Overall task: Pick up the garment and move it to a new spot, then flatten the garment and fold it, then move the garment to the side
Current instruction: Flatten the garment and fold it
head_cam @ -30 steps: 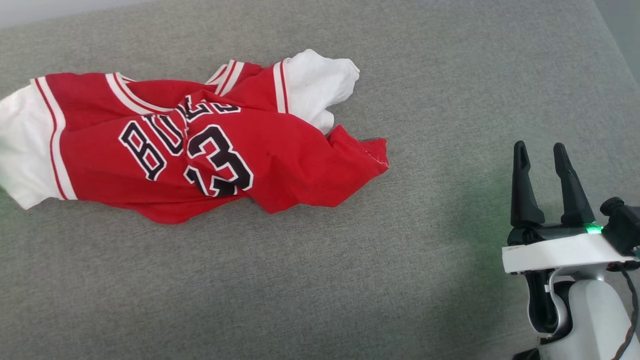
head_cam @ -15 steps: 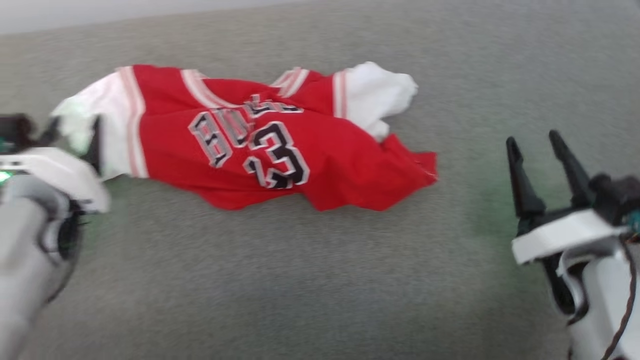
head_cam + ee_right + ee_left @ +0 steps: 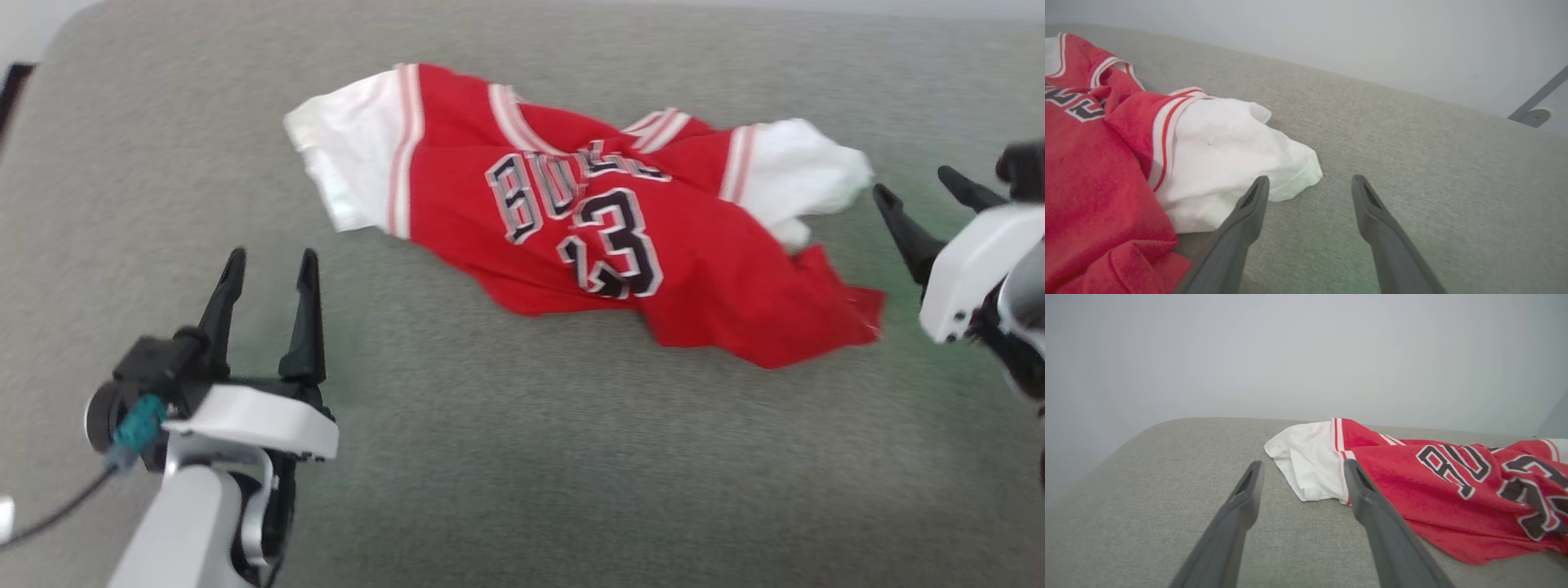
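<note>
Insp. note: the red jersey [image 3: 588,237], black no. 23 on chest, is lying crumpled and chest-up on the grey fabric cushion [image 3: 490,474], slanting across it between my two arms. I am holding my left gripper [image 3: 273,255] w/ fingers spread and nothing between them, near the left-side white sleeve [image 3: 351,163] but clear of it; the wrist view is showing the fingers aimed at that sleeve's edge. My right gripper [image 3: 913,181] is hovering likewise spread and empty, just beside the right-side white sleeve [image 3: 804,163], not touching. Judgement: I am setting up a grasp with my right gripper only, at the right-side sleeve, for lifting and spreading. To do it well, I am planning to come in low along the cushion and pinch at the striped trim, not the loose sleeve tips, catching both fabric layers. The right-side sleeve is bunching over itself, so that side is needing a deeper bite. The hem corner [image 3: 857,314] is twisting out to the right; an even outward pull should be straightening it. The head view is blurring, so clearances are approx.
</note>
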